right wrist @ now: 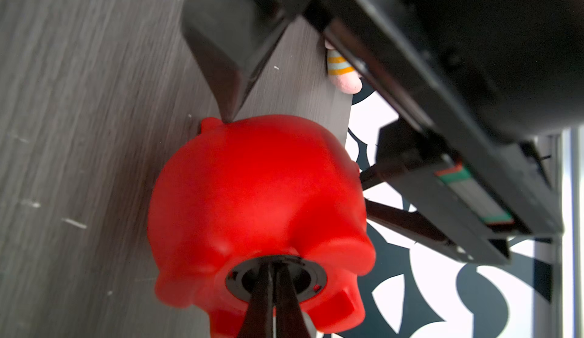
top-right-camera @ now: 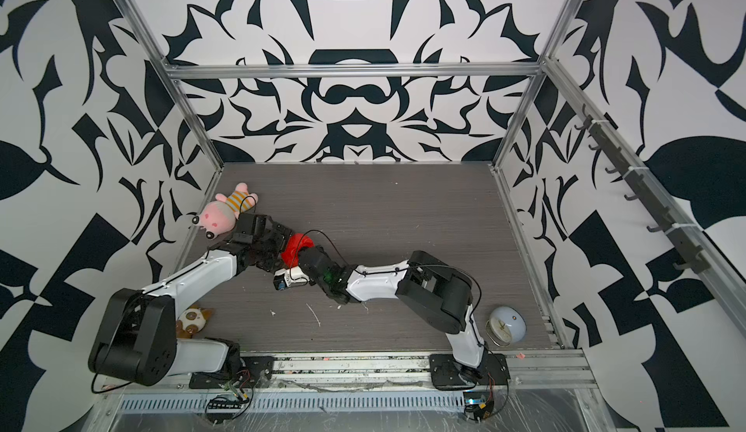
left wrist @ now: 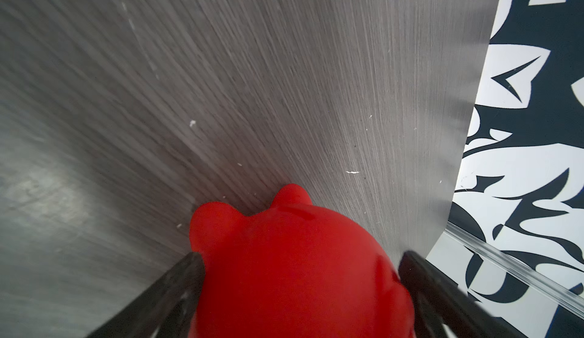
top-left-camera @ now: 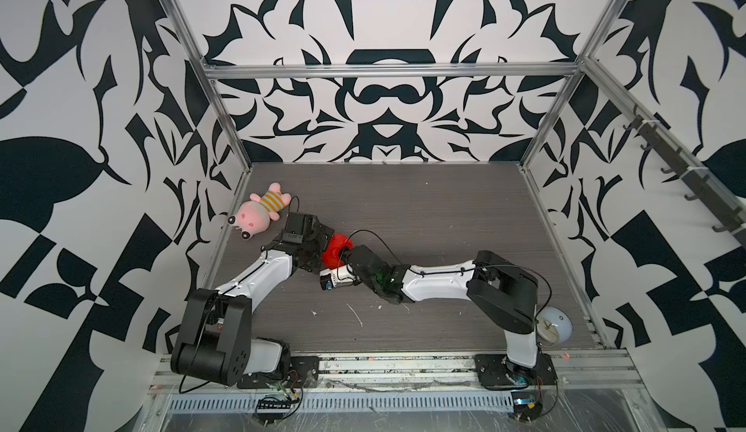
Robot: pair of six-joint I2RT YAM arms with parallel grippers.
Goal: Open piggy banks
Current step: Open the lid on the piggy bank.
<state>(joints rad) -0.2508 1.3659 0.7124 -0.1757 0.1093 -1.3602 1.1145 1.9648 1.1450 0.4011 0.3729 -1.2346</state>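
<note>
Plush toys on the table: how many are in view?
2. A pink plush pig lies at the table's far-left edge. A brown-and-white plush sits by the left arm's base, visible in a top view. Others may hide behind the arms.

even bright light; wrist views blurred, edges warped
</note>
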